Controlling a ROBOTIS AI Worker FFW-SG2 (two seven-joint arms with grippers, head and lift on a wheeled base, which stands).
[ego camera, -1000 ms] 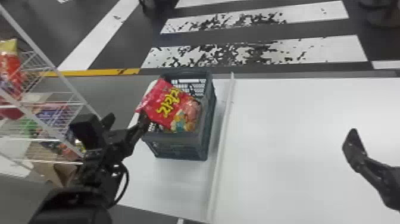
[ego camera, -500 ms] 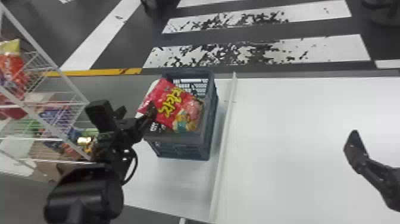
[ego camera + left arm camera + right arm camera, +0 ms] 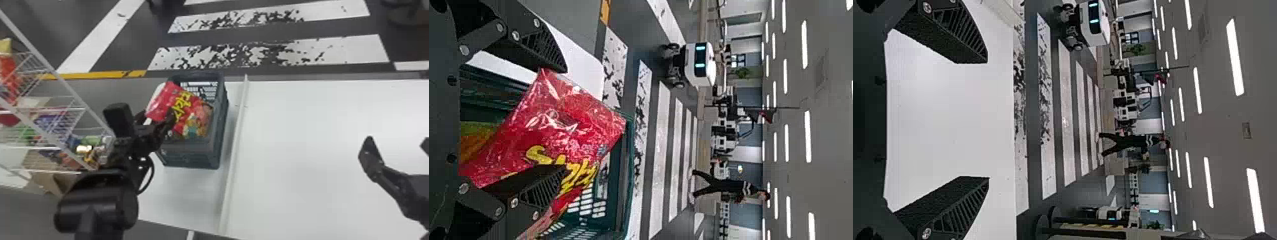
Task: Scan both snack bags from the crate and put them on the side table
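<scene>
The left end effector [image 3: 564, 120] is partly open at the red snack bag [image 3: 191, 108] in the crate [image 3: 191, 156], so closing off-centre may let it slip, while the right end effector [image 3: 987, 120] is open, empty.

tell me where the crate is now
In the head view, the crate stands left of centre on the white table, just left of the long white strip.

Left jaws, right jaws parted.

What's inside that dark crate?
A red snack bag covers much of the opening of the crate; slotted wall shows beyond it. Whatever lies beneath the bag is covered.
</scene>
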